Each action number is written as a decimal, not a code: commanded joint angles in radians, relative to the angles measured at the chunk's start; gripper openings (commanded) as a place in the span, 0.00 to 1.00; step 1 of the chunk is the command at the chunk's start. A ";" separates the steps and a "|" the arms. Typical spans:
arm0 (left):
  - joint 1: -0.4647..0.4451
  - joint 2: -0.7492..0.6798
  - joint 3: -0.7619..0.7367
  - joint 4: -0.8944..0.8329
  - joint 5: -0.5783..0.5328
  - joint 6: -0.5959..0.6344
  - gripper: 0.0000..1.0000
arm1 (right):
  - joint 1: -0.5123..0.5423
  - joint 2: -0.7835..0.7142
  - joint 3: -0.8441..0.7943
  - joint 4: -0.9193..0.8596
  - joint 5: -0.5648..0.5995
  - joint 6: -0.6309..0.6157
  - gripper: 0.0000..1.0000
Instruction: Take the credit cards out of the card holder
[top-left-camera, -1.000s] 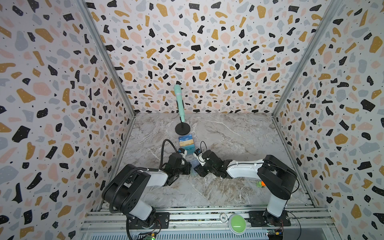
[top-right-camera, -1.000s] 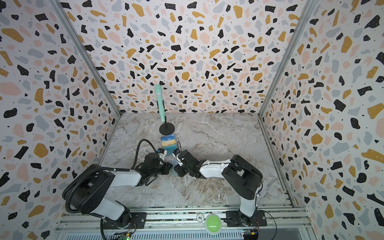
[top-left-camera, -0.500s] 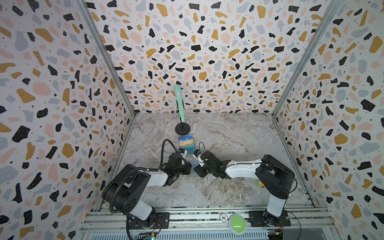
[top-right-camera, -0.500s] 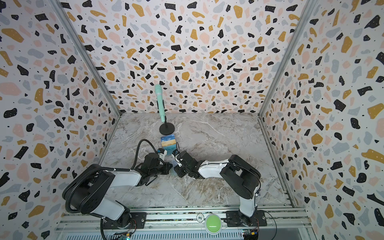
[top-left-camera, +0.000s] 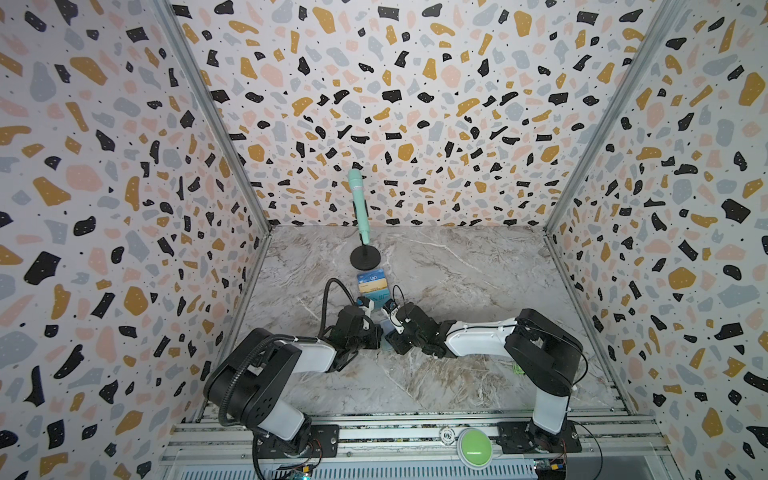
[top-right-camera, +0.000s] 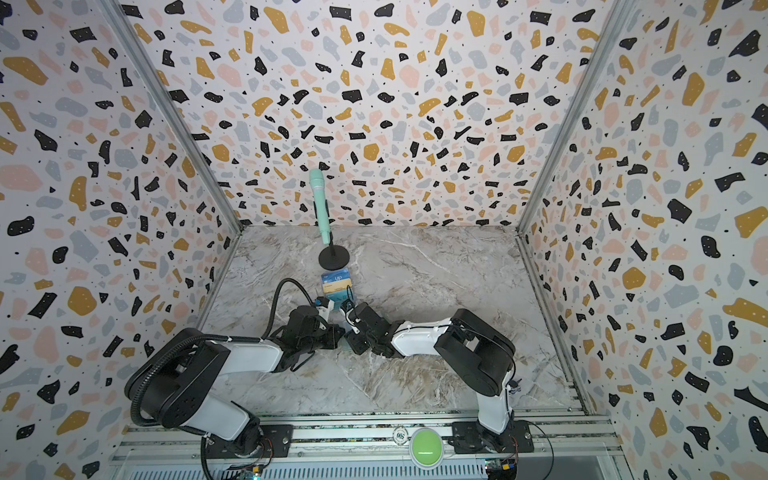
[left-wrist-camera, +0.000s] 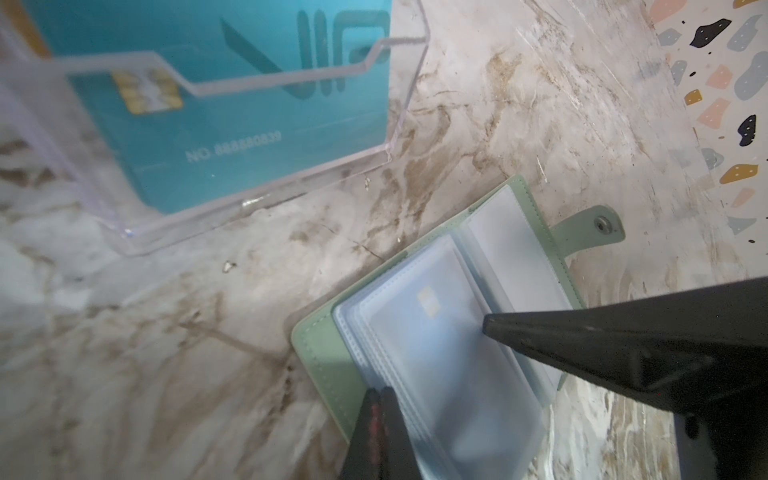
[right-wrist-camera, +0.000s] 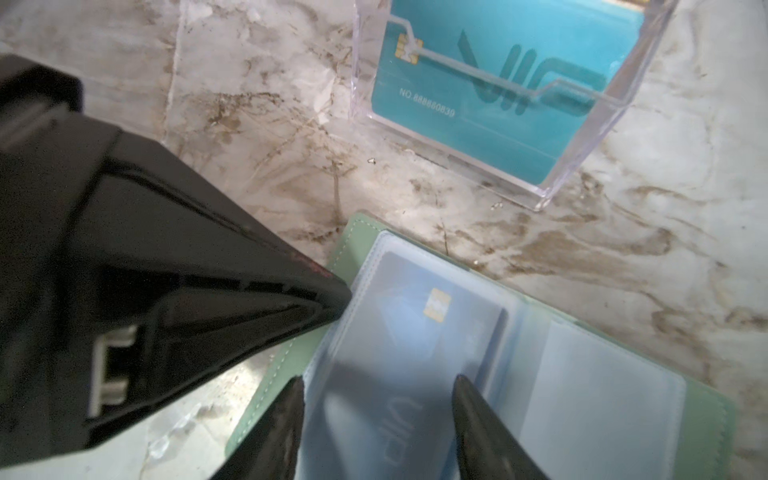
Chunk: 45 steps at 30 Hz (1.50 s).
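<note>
Pinning the open card holder (left-wrist-camera: 316, 349) flat on the counter (left-wrist-camera: 166, 340), the left claw (left-wrist-camera: 377, 395) is shut, its tip on the seam between green cover and sleeves. The right claw (right-wrist-camera: 378, 382) stands with jaws apart, one prong either side of the dark blue card (right-wrist-camera: 415, 332) in its sleeve. The holder lies just in front of the clear stand (left-wrist-camera: 399, 124). I'd say the first card is being lined up; next comes a pinch on its edge and a slide outward. Since a second ago the right arm has crept slightly toward the left arm.
</note>
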 joint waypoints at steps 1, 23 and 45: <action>-0.009 0.018 -0.011 -0.032 0.006 0.014 0.00 | 0.006 0.009 0.022 -0.057 0.032 0.002 0.56; -0.008 0.009 -0.005 -0.061 -0.011 0.031 0.00 | 0.008 -0.040 0.033 -0.092 0.067 -0.009 0.54; -0.008 0.028 -0.006 -0.047 -0.004 0.034 0.00 | 0.034 0.008 0.041 -0.085 0.096 0.007 0.58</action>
